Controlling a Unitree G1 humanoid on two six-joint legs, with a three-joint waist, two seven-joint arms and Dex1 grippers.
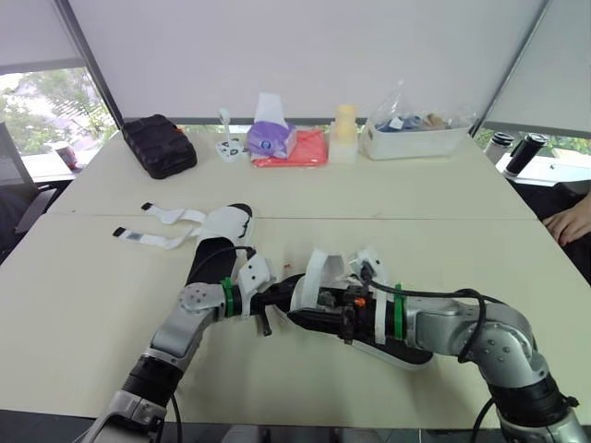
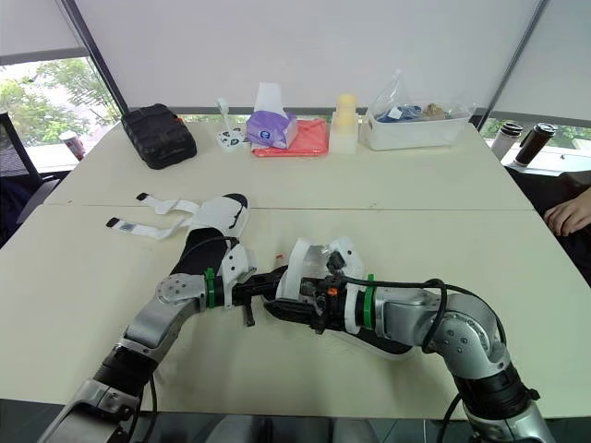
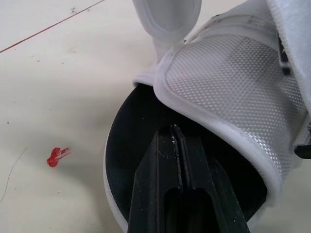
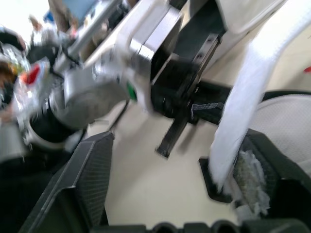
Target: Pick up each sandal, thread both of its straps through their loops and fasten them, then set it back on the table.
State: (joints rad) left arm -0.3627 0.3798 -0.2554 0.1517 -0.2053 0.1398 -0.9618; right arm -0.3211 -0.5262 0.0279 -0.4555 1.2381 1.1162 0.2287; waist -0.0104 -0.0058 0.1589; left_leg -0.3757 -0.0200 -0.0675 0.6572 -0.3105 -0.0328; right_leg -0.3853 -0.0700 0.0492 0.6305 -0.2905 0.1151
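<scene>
Sandal toe [image 3: 125, 148] just beneath left end effector [image 3: 173, 132]

The right arm [image 1: 443, 325] hides much of the near sandal [image 1: 317, 275], and a person's hand [image 1: 570, 221] is cut off at the right edge.

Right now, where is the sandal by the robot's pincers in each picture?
Left eye view: sandal, lower middle, between the arms.
Right eye view: lower middle again.
Left wrist view: white mesh over black sole.
Right wrist view: its white strap.
Shared landmark: red speck beside it.
</scene>
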